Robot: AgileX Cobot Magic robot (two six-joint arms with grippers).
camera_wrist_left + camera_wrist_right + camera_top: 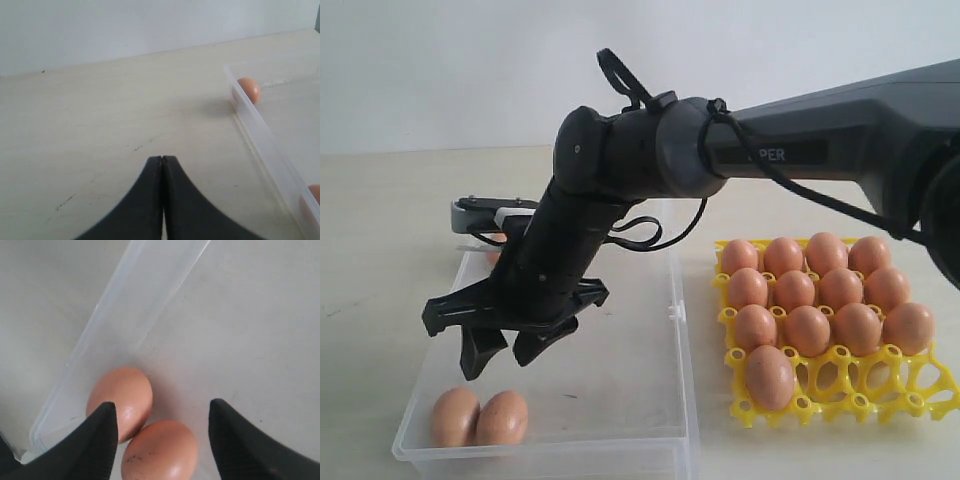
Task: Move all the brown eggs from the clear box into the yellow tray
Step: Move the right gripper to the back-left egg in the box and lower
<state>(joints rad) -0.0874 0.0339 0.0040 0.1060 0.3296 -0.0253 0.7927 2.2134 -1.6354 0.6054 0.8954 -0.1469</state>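
Note:
Two brown eggs (pixel 480 417) lie side by side in the front left corner of the clear box (pixel 620 400). My right gripper (pixel 505 358) hangs open just above them, having reached across from the right. In the right wrist view its jaws (pixel 161 404) stand wide apart, with one egg (pixel 160 452) between them and the other (pixel 122 395) beside one fingertip; nothing is held. The yellow tray (pixel 880 385) on the right holds several eggs (pixel 807 300). My left gripper (pixel 162 159) is shut and empty over the bare table, outside the box wall (pixel 260 130).
Another egg (pixel 248 89) rests against the box's far wall, and one more (pixel 312 192) shows at that view's edge. The tray's front row has one egg (pixel 769 375) and open cells beside it. The right arm (pixel 800 140) spans over the box and tray.

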